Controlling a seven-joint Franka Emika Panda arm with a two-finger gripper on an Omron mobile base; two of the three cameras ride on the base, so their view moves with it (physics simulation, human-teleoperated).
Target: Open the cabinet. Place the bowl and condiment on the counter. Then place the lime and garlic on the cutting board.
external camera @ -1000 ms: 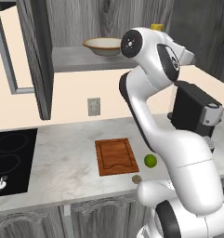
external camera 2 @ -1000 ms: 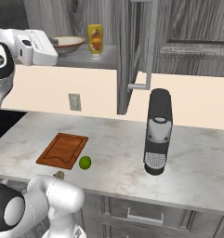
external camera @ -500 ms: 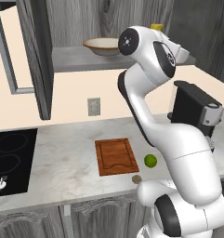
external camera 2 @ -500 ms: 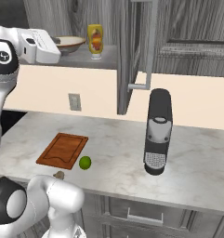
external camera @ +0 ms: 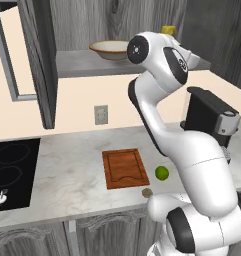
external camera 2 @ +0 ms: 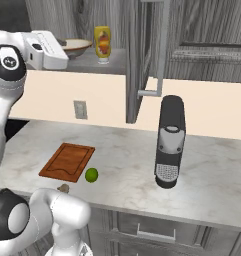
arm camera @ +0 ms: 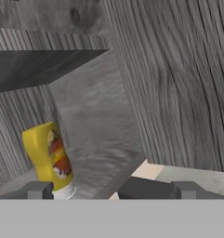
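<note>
The cabinet (external camera: 39, 60) stands open, its doors swung out. On its shelf rest the cream bowl (external camera: 109, 49) (external camera 2: 77, 46) and the yellow condiment (external camera 2: 102, 44) (arm camera: 48, 158), upright. My gripper (arm camera: 111, 190) is raised to shelf height in front of the opening, open and empty. In the hand view the bottle stands just beyond the left fingertip (arm camera: 36, 189). Down on the counter (external camera: 67, 185) lies the cutting board (external camera: 124, 167) (external camera 2: 68, 161). The lime (external camera: 162, 173) (external camera 2: 91, 175) and the garlic (external camera: 147, 192) (external camera 2: 63, 188) lie beside the board, on the stone.
A black coffee machine (external camera 2: 169, 142) (external camera: 209, 117) stands on the counter to the right. The black cooktop (external camera: 12, 172) lies at the left. The right cabinet door (external camera 2: 147, 50) hangs open over the counter. A wall socket (external camera: 101, 114) sits above the board.
My hand has edged a little closer to the cabinet shelf, and the arm's upper joints have shifted with it. The jaws stay open. Nothing on the shelf or the counter has moved.
</note>
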